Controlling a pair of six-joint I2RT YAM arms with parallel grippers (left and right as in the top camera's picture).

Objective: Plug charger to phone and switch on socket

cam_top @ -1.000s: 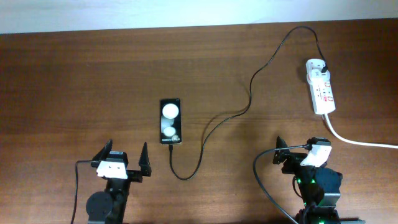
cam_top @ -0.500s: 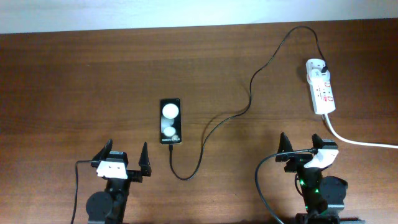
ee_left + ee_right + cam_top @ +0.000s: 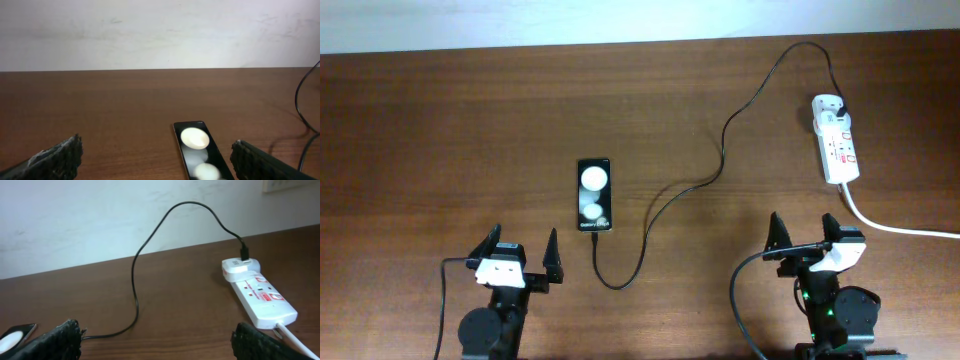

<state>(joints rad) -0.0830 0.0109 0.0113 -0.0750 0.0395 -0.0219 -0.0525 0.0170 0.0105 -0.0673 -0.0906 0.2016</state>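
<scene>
The black phone (image 3: 594, 194) lies flat mid-table, two white spots on its screen; it also shows in the left wrist view (image 3: 197, 155). The black charger cable (image 3: 720, 150) runs from the phone's near end, loops, and reaches its plug in the white socket strip (image 3: 836, 150) at the far right. The strip shows in the right wrist view (image 3: 260, 297) with the cable (image 3: 135, 285). My left gripper (image 3: 523, 252) is open and empty, near and left of the phone. My right gripper (image 3: 804, 235) is open and empty, near of the strip.
The strip's thick white cord (image 3: 900, 228) trails off to the right edge, beside my right gripper. A pale wall runs along the table's far edge (image 3: 620, 42).
My right gripper has risen, turned slightly and shifted slightly right. The left arm, phone and cable have not moved.
</scene>
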